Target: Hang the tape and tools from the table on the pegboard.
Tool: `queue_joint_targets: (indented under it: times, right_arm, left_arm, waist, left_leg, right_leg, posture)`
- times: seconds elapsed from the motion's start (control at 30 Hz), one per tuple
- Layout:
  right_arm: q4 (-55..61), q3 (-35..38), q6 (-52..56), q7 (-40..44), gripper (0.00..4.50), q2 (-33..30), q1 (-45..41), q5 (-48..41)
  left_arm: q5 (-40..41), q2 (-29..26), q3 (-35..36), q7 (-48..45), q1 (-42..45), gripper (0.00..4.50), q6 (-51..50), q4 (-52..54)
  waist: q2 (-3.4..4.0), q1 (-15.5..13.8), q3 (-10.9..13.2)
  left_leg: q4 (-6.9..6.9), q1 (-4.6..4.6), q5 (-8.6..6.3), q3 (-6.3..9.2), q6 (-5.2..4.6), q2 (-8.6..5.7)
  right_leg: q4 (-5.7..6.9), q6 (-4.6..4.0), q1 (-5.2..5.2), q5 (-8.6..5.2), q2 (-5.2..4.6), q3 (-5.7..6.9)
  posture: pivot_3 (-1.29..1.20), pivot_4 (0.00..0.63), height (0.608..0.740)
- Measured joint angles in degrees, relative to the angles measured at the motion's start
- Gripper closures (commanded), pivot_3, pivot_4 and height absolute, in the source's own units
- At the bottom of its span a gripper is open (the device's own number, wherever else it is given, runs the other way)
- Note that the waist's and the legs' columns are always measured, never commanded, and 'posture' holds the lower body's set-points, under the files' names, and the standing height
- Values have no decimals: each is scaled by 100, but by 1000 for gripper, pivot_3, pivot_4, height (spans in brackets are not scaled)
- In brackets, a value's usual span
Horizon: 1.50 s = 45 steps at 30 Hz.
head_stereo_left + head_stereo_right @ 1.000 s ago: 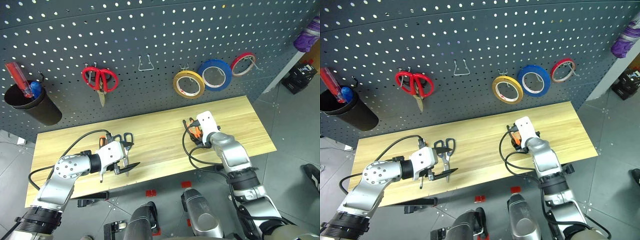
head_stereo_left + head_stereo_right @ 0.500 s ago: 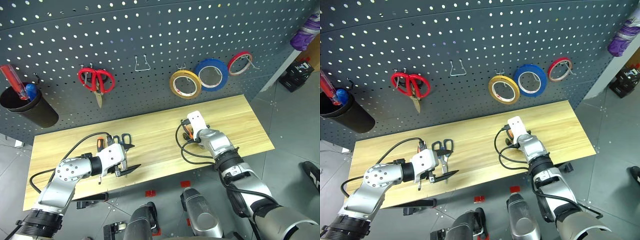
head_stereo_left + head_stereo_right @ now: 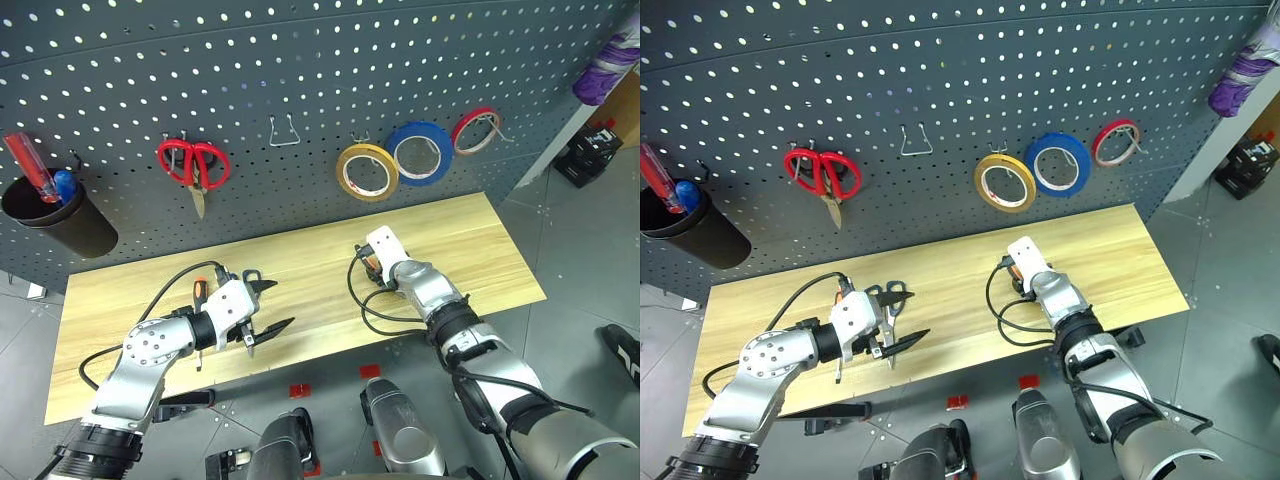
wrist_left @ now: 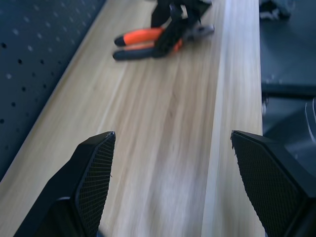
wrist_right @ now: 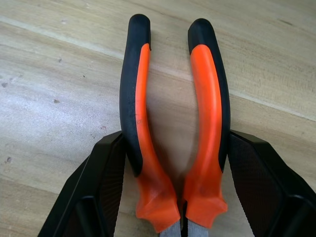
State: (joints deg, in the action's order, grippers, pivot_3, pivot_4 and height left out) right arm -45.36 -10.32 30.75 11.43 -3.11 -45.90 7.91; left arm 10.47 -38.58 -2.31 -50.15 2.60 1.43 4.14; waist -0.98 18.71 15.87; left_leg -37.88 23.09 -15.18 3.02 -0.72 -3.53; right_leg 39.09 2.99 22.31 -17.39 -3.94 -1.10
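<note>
Bracketing the pliers [image 5: 175,123] mid-table [image 3: 300,260], the right hand [image 5: 175,187].

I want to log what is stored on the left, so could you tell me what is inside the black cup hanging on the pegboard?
The black cup holds a red-handled screwdriver and something with a blue rounded top. Their lower parts are hidden by the cup's wall.

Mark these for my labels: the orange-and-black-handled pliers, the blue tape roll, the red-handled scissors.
Orange-and-black-handled pliers [image 5: 207,113], right wrist view, orange handle.
Blue tape roll [image 3: 398,163], left eye view, ring's left band.
Red-handled scissors [image 3: 211,163], left eye view, right finger loop.
</note>
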Motion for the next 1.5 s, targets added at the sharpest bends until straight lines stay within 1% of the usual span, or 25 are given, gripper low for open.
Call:
queue_joint_targets:
  times: [0.13, 0.17, 0.23, 0.37, 0.47, 0.53, 0.6, 0.7, 0.73, 0.83, 0.93, 1.0, 1.1, 1.13, 1.23, 1.4, 1.5]
  right_arm:
    - [1389, -41, 245, 183, 1685, 50, 658, -78]
    - [2216, -56, 422, 257, 1685, 54, 975, -128]
    - [3229, -109, 694, 342, 1685, 101, 1261, -233]
    - [5067, -391, 762, 454, 1685, 182, 1648, -311]
    - [5868, -506, 521, 399, 1685, 399, 1633, -361]
    - [5905, -492, 268, 290, 1685, 563, 1384, -371]
    - [5814, -379, -44, 156, 1685, 717, 914, -379]
    - [4943, -92, -838, -57, 1685, 1006, -251, -460]
    - [4726, -16, -1132, -122, 1685, 1039, -522, -471]
    - [3776, 77, -1948, -275, 1685, 1109, -1234, -507]
    - [2791, 271, -2583, -437, 1685, 1160, -1679, -531]
    - [2204, 379, -2955, -530, 1685, 1191, -1962, -577]
    - [1732, 458, -3423, -597, 1685, 1215, -2241, -590]
    - [1407, 484, -3718, -669, 1685, 1224, -2402, -581]
    - [635, 519, -4355, -815, 1685, 1240, -2689, -554]
    - [-318, 502, -5208, -1059, 1685, 1237, -2864, -369]
    - [-860, 427, -5690, -1327, 1685, 1170, -2884, -58]
  left_arm:
    - [309, 66, 265, 85, -141, 558, -248, 218]
    - [457, 114, 404, 123, -249, 558, -319, 339]
    - [546, 206, 566, 254, -307, 558, -356, 434]
    - [886, 818, 1157, 919, -429, 558, -363, 744]
    - [1160, 1077, 1495, 1336, -680, 558, -531, 1126]
    - [1231, 1158, 1597, 1534, -857, 558, -690, 1328]
    - [1270, 1212, 1614, 1687, -928, 558, -848, 1524]
    - [1375, 1298, 1633, 2022, -668, 558, -1156, 1801]
    - [1410, 1301, 1638, 2109, -582, 558, -1235, 1901]
    - [1450, 1308, 1646, 2350, -358, 558, -1472, 2108]
    - [1466, 1320, 1624, 2509, -188, 558, -1665, 2270]
    - [1485, 1334, 1620, 2603, -62, 558, -1790, 2354]
    - [1519, 1340, 1612, 2703, 41, 558, -1915, 2472]
    - [1515, 1374, 1598, 2734, 119, 558, -1964, 2471]
    - [1489, 1491, 1437, 2837, 329, 558, -1992, 2470]
    - [1453, 1546, 1369, 2938, 477, 558, -2001, 2467]
    - [1418, 1588, 1331, 2988, 550, 558, -2012, 2457]
  waist:
    - [1, -12, 1]
    - [1, -17, 1]
    - [1, -31, 1]
    - [1, -106, 1]
    - [0, -152, 0]
    - [-1, -169, 0]
    - [-1, -205, 0]
    - [-1, -285, 0]
    - [-2, -299, 0]
    - [-2, -345, 0]
    - [-1, -420, 8]
    - [-6, -449, 22]
    - [-17, -488, 45]
    - [-17, -512, 65]
    - [-22, -612, 94]
    - [-36, -797, 209]
    - [-40, -916, 262]
  left_leg:
    - [0, 6, 0, -1, 0, 0]
    - [1, 13, -1, 1, 0, 1]
    - [0, 20, -1, 1, 1, 3]
    - [-8, 37, -2, 0, 0, 2]
    - [-8, 43, -2, 0, 0, 2]
    - [-12, 46, -2, -1, 0, 1]
    - [-20, 65, -1, -8, 1, -2]
    - [-26, 72, 2, -9, 5, -1]
    - [-26, 69, 4, -7, 9, 1]
    - [-23, 69, 12, -9, 23, 0]
    - [-26, 70, 13, -16, 23, 1]
    - [-28, 70, 13, -18, 22, 2]
    - [-27, 69, 13, -18, 23, 4]
    - [-28, 69, 13, -21, 22, 4]
    - [-30, 69, 13, -22, 22, 7]
    - [-31, 70, 14, -22, 20, 11]
    - [-31, 70, 16, -22, 22, 11]
  right_leg:
    - [1, 0, 6, 0, 0, -1]
    - [1, 0, 14, 0, 1, -2]
    - [2, 0, 22, 0, 2, -1]
    - [6, 0, 42, 0, 2, -3]
    - [13, 1, 52, 0, 1, -3]
    - [22, 0, 59, 1, 1, -5]
    - [47, 0, 91, 1, 0, -9]
    - [69, 0, 105, 1, 0, -4]
    - [79, 0, 105, 1, 0, 2]
    - [81, -1, 107, 1, 0, 4]
    - [81, -2, 109, 1, 0, 0]
    - [82, -2, 109, 2, 0, 0]
    - [85, -2, 111, 2, 0, 1]
    - [84, -3, 111, 2, 0, 1]
    - [86, -3, 113, 2, 0, 2]
    - [86, -23, 118, 13, 1, 6]
    - [90, -28, 123, 16, 1, 6]
  posture:
    - [-343, 245, 740]
    - [-336, 248, 740]
    - [-333, 250, 740]
    - [-316, 255, 740]
    - [-299, 258, 740]
    - [-286, 261, 740]
    - [-270, 264, 740]
    - [-250, 269, 740]
    - [-240, 273, 740]
    - [-222, 282, 740]
    - [-195, 305, 740]
    - [-185, 315, 740]
    - [-157, 338, 740]
    - [-154, 341, 740]
    - [-138, 359, 740]
    - [-101, 385, 740]
    - [-83, 396, 740]
